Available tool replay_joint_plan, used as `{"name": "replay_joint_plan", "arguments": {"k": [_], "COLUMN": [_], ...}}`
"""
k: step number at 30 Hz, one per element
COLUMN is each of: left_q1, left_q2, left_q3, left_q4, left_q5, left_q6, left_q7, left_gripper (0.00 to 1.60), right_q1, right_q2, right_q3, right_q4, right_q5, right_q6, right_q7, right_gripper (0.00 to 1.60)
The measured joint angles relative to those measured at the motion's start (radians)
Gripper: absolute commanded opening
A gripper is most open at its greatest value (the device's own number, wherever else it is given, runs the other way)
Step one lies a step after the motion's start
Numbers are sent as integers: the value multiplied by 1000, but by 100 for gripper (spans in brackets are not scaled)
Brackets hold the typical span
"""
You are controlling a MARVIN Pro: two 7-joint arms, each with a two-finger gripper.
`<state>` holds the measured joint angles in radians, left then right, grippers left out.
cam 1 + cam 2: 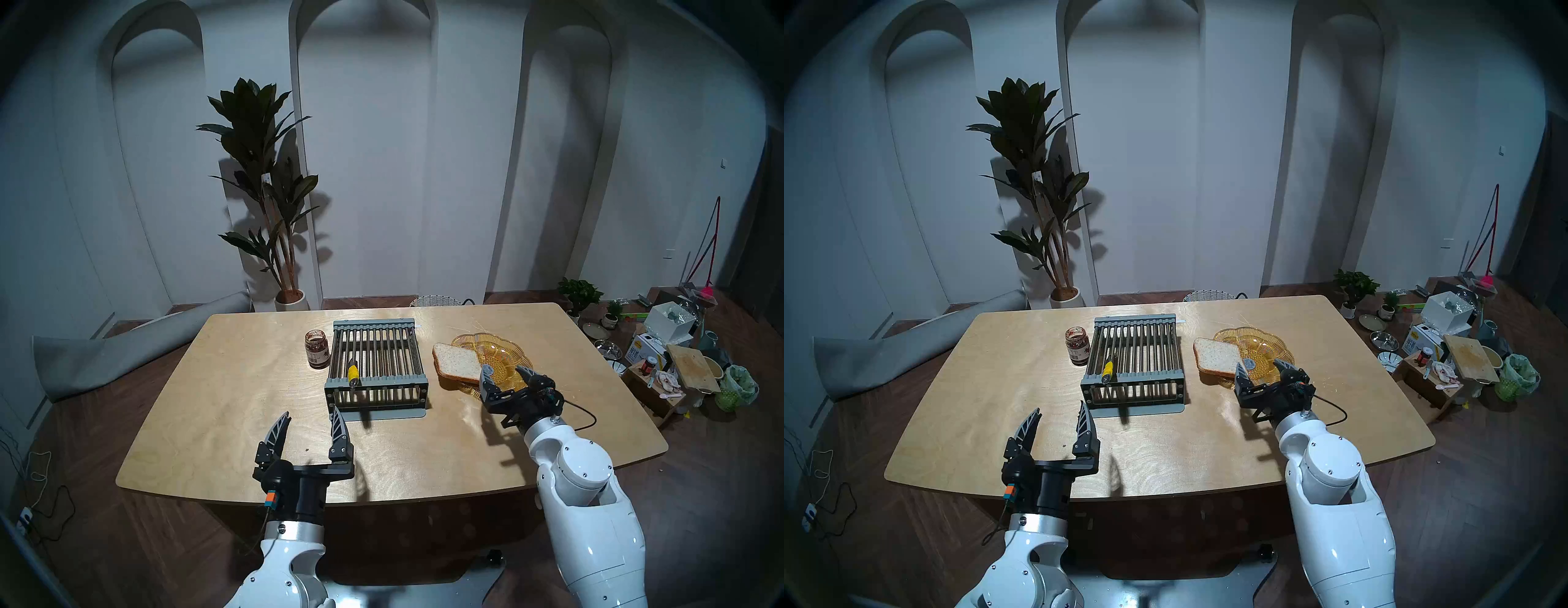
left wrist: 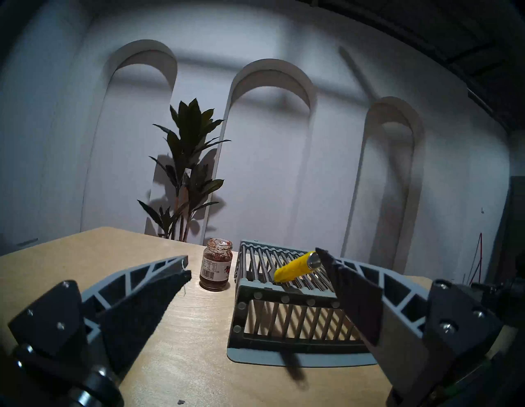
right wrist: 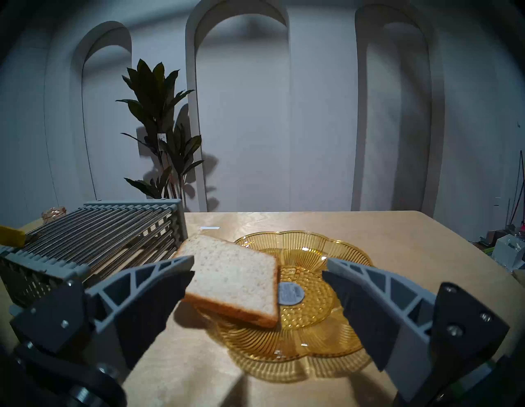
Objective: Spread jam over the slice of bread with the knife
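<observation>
Knife [image 1: 353,372] first: it lies on top of the grey roller rack [image 1: 377,365], near the rack's front left corner, its yellow handle toward the robot and its blade running away between the rods, so its long axis points roughly front to back and a little slantwise; the blade itself is mostly hidden among the bars. Ahead and slightly right of the left gripper [image 1: 311,418] is where that handle sits, with bare tabletop between them, and in the left wrist view the handle's butt end shows just beside the tip of the right-hand finger. Left of the rack stands the open jam jar [image 1: 317,349], upright and lidless. Right of the rack, the slice of bread [image 1: 458,361] leans with one edge up on the rim of the amber glass dish [image 1: 505,344], overhanging the wooden table [image 1: 212,403]; no jam shows on it. Just short of the dish hangs the right gripper [image 1: 505,375]. Both grippers have their fingers spread wide and hold nothing. By my reading the left arm is the nearer one to the knife, and a grasp across the handle would suit its lie
</observation>
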<state>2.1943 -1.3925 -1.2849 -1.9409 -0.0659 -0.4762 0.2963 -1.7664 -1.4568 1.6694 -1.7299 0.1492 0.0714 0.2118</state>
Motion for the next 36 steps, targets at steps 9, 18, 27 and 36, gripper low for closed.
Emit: {"name": "replay_joint_plan", "arguments": {"k": [9, 18, 27, 36], "left_q1": [-100, -198, -294, -388], "left_q2": [-17, -25, -30, -41], "left_q3": [15, 56, 111, 168], "left_q4": [47, 104, 205, 299], "left_q5": [71, 97, 104, 126], "left_q6": [-3, 8, 23, 20], "left_q7": [15, 11, 40, 133], "left_gripper": [160, 160, 160, 160], "right_q1": [49, 112, 192, 241], "right_q2": [27, 46, 63, 73], "right_q3": [76, 136, 176, 184], "right_q4": [34, 104, 179, 223], "right_q5": [40, 75, 102, 114], "right_q6": [25, 47, 53, 45], "right_q7": [16, 18, 6, -3], "right_gripper": [160, 160, 160, 160]}}
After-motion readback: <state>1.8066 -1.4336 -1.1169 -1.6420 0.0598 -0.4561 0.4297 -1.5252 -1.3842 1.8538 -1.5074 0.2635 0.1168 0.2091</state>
